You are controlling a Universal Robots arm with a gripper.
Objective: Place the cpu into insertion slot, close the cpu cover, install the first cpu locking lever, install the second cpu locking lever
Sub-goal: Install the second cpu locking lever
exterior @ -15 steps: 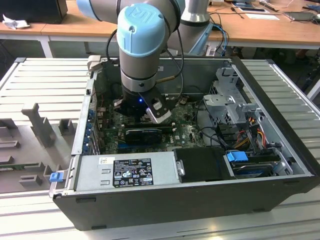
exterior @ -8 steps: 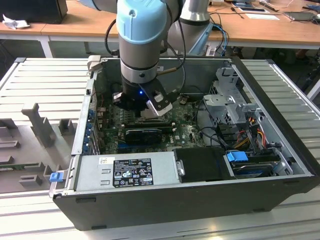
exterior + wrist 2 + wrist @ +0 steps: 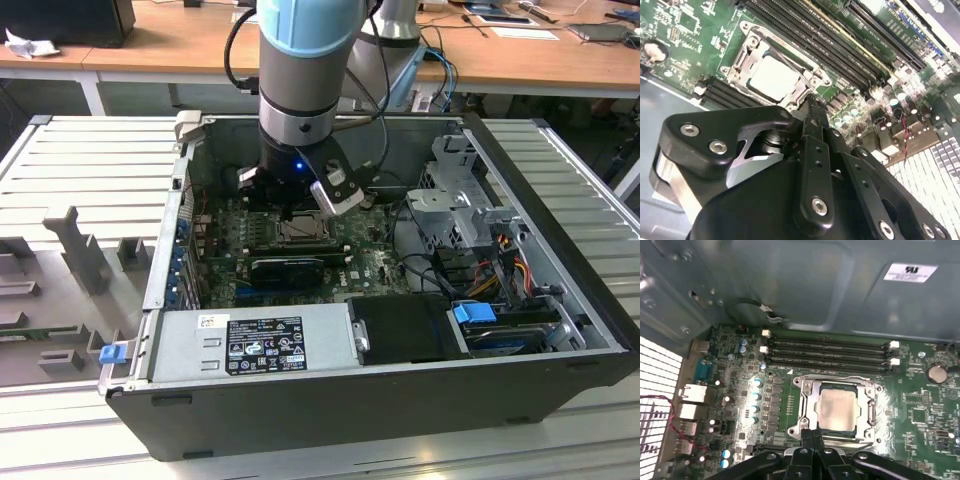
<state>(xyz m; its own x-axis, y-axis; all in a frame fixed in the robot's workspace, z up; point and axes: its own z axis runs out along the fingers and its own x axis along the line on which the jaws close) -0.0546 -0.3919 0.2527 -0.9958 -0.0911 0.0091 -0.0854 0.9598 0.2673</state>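
Your single gripper [image 3: 812, 436] hangs with its fingers pressed together, holding nothing, at the edge of the insertion slot [image 3: 807, 390]. One cpu [image 3: 838, 409] lies seated there, framed by one cpu cover [image 3: 805, 85], beside four long black memory slots [image 3: 830, 352].

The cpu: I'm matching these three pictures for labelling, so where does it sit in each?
Exterior view: the cpu lies mid-board inside the case, just under the gripper.
First wrist view: its pale face sits framed by the cpu cover, right beyond the fingertips.
Second wrist view: it lies just past the fingertips.
Shared landmark: the memory slots alongside the socket.
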